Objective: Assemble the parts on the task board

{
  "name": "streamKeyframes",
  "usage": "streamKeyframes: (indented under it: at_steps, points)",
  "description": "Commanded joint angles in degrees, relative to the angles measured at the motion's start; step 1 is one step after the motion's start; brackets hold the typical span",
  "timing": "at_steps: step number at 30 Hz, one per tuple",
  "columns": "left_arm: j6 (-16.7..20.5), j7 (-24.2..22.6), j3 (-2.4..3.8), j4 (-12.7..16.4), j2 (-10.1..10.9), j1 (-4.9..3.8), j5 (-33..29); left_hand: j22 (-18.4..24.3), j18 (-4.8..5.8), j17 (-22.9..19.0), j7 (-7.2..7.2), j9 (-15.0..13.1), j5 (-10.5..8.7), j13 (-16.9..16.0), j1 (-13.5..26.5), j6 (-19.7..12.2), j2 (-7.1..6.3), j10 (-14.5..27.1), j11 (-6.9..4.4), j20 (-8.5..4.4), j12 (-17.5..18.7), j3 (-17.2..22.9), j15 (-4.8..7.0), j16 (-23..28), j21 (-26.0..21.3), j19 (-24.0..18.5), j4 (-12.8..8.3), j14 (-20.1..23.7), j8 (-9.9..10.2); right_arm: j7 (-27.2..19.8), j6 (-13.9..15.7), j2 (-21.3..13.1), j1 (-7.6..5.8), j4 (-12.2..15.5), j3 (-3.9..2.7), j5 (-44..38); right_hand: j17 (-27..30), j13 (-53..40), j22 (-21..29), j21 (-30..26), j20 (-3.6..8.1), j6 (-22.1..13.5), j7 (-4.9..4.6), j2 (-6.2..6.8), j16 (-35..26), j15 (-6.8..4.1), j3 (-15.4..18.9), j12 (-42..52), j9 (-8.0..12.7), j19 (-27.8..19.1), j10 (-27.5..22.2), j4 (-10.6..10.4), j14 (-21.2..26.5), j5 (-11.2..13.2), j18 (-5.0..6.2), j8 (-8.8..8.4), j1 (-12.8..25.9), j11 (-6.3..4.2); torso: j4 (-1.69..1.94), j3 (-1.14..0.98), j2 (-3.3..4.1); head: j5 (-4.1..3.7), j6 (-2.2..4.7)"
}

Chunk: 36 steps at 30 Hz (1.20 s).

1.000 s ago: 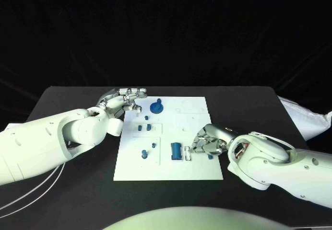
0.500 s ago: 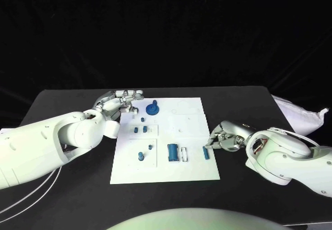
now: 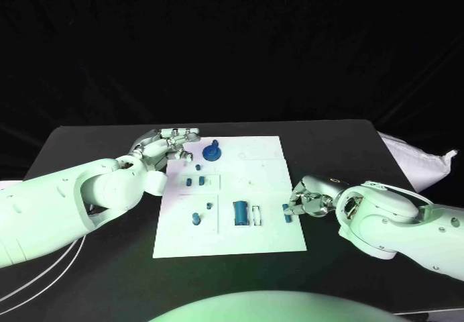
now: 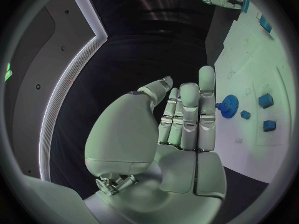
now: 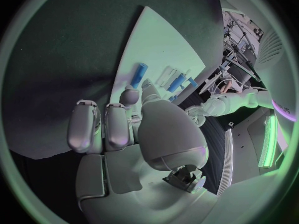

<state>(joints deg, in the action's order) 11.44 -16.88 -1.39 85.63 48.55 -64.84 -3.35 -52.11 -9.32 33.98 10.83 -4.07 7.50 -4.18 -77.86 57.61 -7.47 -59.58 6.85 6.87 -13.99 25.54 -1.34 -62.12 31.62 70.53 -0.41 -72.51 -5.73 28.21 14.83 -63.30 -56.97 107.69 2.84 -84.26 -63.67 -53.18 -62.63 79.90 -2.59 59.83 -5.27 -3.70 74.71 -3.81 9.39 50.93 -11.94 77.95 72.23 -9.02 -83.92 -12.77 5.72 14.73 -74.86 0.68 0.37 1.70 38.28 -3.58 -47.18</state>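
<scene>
Steering from the right hand: right hand sits at the near right edge of the task board, fingers curled in; I cannot tell whether they pinch anything.
Key relation: small blue peg lies on the board's right edge, touching or just beside those fingertips, long axis running along that edge; my right hand is by far the nearer.
Left hand: left hand hovers at the board's far left corner, fingers straight and apart, holding nothing.
Beside it: blue gear, just off its fingertips.
Count, head view: one gear, one larger blue block, one peg, roughly five small blue pieces in the left recesses.
</scene>
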Motion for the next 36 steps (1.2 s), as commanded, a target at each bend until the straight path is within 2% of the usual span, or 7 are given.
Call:
streamKeyframes:
  at_steps: [1, 11, 14, 24, 28, 33, 36]
  points:
    - [-1.2, -0.5, 0.03, 0.0, -0.1, 0.06, 0.2, 0.1, -1.1, 0.0, -0.01, 0.1, -0.14, 0.1, -0.1, -0.3, 0.48, 0.5, -0.1, 0.18, -0.3, -0.3, -0.16, -0.3, -0.2, 0.3, 0.0, 0.3, -0.3, 1.7, -2.1, 0.5, 0.22, -0.4, 0.01, -2.1, 0.0, 0.1, 0.0, -0.4, -0.12, 0.4, 0.12, 0.17, -0.4, 0.28, 0.1, -0.2, 0.1, -0.1, -0.4, -0.3, -1.9, -0.2, -0.49, -0.32, 0.6, -0.14, -0.09, 0.03, -0.02, 0.12, -0.11]
    - [-1.2, -0.4, 0.04, 0.0, 0.0, 0.11, 0.2, 0.1, -1.1, 0.0, -0.01, 0.1, -0.14, 0.1, -0.1, -0.3, 0.48, 0.5, -0.1, 0.18, -0.3, -0.3, -0.16, -0.3, -0.2, 0.3, 0.0, 0.3, -0.3, 2.2, -3.8, 2.3, 0.75, -0.9, 0.02, -4.6, 0.0, 0.0, 0.1, -0.4, -0.09, 0.6, 0.22, 0.43, -0.4, 0.23, 0.1, -0.3, 0.1, -0.2, -0.3, 0.0, -1.9, 0.0, -0.47, -0.49, -0.1, -0.24, -0.05, 0.01, -0.05, 0.21, -0.25]
    - [-1.2, -0.4, 0.04, 0.0, 0.0, 0.11, 0.2, 0.1, -1.1, 0.0, -0.01, 0.1, -0.14, 0.1, -0.1, -0.3, 0.48, 0.5, -0.1, 0.18, -0.3, -0.3, -0.16, -0.3, -0.2, 0.3, 0.0, 0.3, -0.3, 2.6, -5.3, 2.8, 0.94, -0.9, 0.03, -6.5, -0.1, 0.0, 0.0, -0.4, -0.04, 0.7, 0.25, 0.62, -0.4, 0.18, 0.0, -0.4, 0.1, -0.2, -0.3, 0.4, -1.9, 0.5, -0.48, -0.64, -0.9, -0.29, 0.02, 0.03, -0.03, 0.18, -0.32]
    - [-1.2, -0.4, 0.04, 0.0, 0.1, 0.12, 0.2, 0.1, -1.1, -0.1, -0.01, 0.0, -0.13, 0.1, -0.1, -0.3, 0.51, 0.5, -0.1, 0.19, -0.4, -0.4, -0.17, -0.3, -0.2, 0.3, 0.0, 0.3, -0.3, 4.2, -11.4, 4.9, 1.78, -1.6, 0.03, -15.1, 0.3, 0.4, 0.2, -0.6, -0.06, 0.8, 0.17, 1.74, -0.7, 0.19, 0.3, -1.1, 0.1, -0.3, -0.6, 1.2, -1.8, 1.4, -0.46, -1.06, -2.0, -0.23, -0.09, 0.04, -0.01, 0.26, -0.28]
    - [-1.2, -0.3, 0.04, 0.1, 0.2, 0.12, 0.2, 0.1, -1.1, -0.1, -0.01, 0.0, -0.13, 0.1, -0.1, -0.3, 0.51, 0.5, -0.1, 0.19, -0.4, -0.4, -0.17, -0.3, -0.2, 0.3, 0.0, 0.3, -0.3, 4.5, -13.4, 5.7, 2.12, -1.9, 0.03, -16.8, 0.4, 0.6, 0.4, -0.7, -0.09, 0.9, 0.15, 2.0, -0.9, 0.21, 0.2, -1.4, 0.2, -0.4, -0.7, 1.7, -1.8, 0.8, -0.43, -1.26, -2.7, -0.24, 0.03, 0.02, -0.02, 0.25, -0.32]
    - [-1.1, -0.3, 0.04, 0.1, 0.2, 0.12, 0.2, 0.1, -1.1, -0.1, -0.01, 0.0, -0.13, 0.1, -0.1, -0.3, 0.51, 0.5, -0.1, 0.19, -0.4, -0.4, -0.17, -0.3, -0.2, 0.3, 0.0, 0.3, -0.3, 4.7, -14.4, 6.1, 2.29, -2.1, 0.03, -17.5, 0.3, 0.7, 0.4, -0.7, -0.04, 1.1, 0.27, 1.33, -0.9, 0.1, -0.9, -1.8, 0.2, -0.4, -0.8, 2.6, -1.8, -0.1, -0.42, -1.54, -4.6, -0.38, -0.04, 0.06, -0.03, 0.25, -0.41]
    - [-1.1, -0.3, 0.04, 0.1, 0.2, 0.12, 0.2, 0.1, -1.1, -0.1, -0.01, 0.0, -0.13, 0.1, -0.1, -0.3, 0.51, 0.5, -0.1, 0.19, -0.4, -0.4, -0.17, -0.3, -0.2, 0.3, 0.0, 0.3, -0.3, 4.9, -13.7, 6.2, 2.34, -2.0, 0.03, -17.5, 0.0, 0.6, 0.1, -0.6, 0.2, 1.5, 0.53, -0.16, -0.8, -0.18, -3.3, -1.9, 0.3, -0.2, -0.8, 3.9, -1.9, 0.1, -0.46, -1.72, -7.3, -0.7, -0.11, 0.03, 0.01, 0.34, -0.4]
